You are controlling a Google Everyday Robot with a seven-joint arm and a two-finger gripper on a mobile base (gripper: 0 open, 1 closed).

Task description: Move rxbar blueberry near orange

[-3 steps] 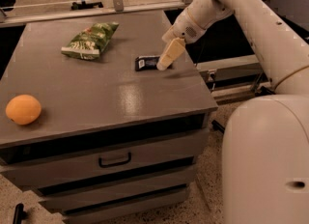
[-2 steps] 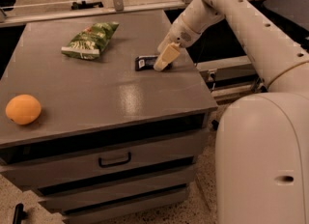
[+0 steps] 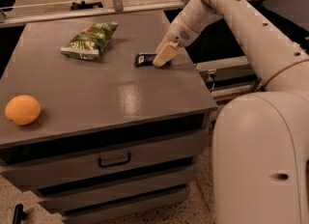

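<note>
The rxbar blueberry (image 3: 144, 59) is a small dark flat bar with a white patch at its left end, lying on the grey cabinet top (image 3: 106, 92) right of centre. My gripper (image 3: 161, 56) hangs down from the arm at the bar's right end, its cream fingers (image 3: 164, 53) over or against that end. The orange (image 3: 22, 109) sits at the front left of the top, far from the bar and the gripper.
A green crinkly snack bag (image 3: 90, 39) lies at the back left of the top. The cabinet has drawers below with a handle (image 3: 114, 161). My white base (image 3: 263, 160) stands at the right. A railing and a chair are behind.
My gripper has moved slightly left and down along the bar's right end. The bar has shifted slightly back; the orange and bag have not moved.
</note>
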